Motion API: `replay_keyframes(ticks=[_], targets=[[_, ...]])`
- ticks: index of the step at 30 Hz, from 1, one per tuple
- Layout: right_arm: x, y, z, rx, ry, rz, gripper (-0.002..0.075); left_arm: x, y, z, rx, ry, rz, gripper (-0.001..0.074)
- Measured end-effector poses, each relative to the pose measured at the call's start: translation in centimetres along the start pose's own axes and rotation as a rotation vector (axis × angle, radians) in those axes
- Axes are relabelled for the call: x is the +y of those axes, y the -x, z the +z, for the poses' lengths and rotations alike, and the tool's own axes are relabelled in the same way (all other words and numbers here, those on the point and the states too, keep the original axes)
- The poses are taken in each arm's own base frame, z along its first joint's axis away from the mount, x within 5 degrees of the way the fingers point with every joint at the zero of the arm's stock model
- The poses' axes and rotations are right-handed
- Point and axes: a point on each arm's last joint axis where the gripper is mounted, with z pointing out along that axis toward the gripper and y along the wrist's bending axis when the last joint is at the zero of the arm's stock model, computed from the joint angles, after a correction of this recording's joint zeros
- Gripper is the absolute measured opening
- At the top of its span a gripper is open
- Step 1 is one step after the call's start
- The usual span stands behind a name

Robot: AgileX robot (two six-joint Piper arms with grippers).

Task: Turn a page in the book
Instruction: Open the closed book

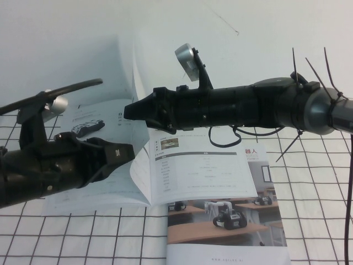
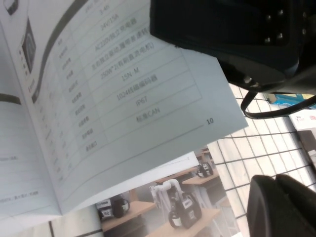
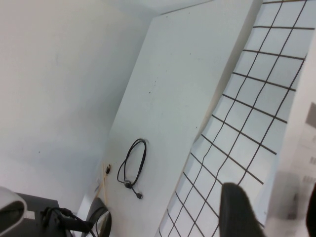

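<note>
Two grippers we see over the open book (image 1: 182, 171) on the gridded surface (image 1: 314, 182). Our right gripper (image 1: 130, 110) has its fingers open at the page (image 1: 126, 72), which stands upright above the spine. Our left gripper (image 1: 124, 153) (low over the left-hand pages) has its fingers shut. A brochure (image 1: 226, 221) lies partly under the book.

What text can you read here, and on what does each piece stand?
"10": book, lower page corner.
"IP67", "15N·M", "标准CAN": the book's spec table.
"www.agilex.ai": brochure foot, faint.
Remaining print: mostly too small.
Left gripper hovers over the book's left half; right gripper is at the raised page.
</note>
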Motion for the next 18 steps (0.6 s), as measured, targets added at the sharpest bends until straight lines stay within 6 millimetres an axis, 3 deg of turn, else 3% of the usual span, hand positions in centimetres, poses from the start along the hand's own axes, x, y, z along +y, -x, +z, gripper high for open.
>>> replay_keyframes(ticks=[4,11,18], targets=[[0.0,0.0,0.0,0.0,0.0,0.0,0.0304,-0.2,0.4,-1.1,-0.067,0.06,0.062,-0.0003],[0.1,-0.1,0.2,0.0,-0.004,-0.007,0.0304,-1.8,1.5,-5.2,-0.264,0.185,0.226,-0.0003],[0.4,-0.9,1.6,-0.013,-0.058,-0.076,0.0304,-2.7,0.7,-6.3,-0.224,0.162,0.263,-0.0003]])
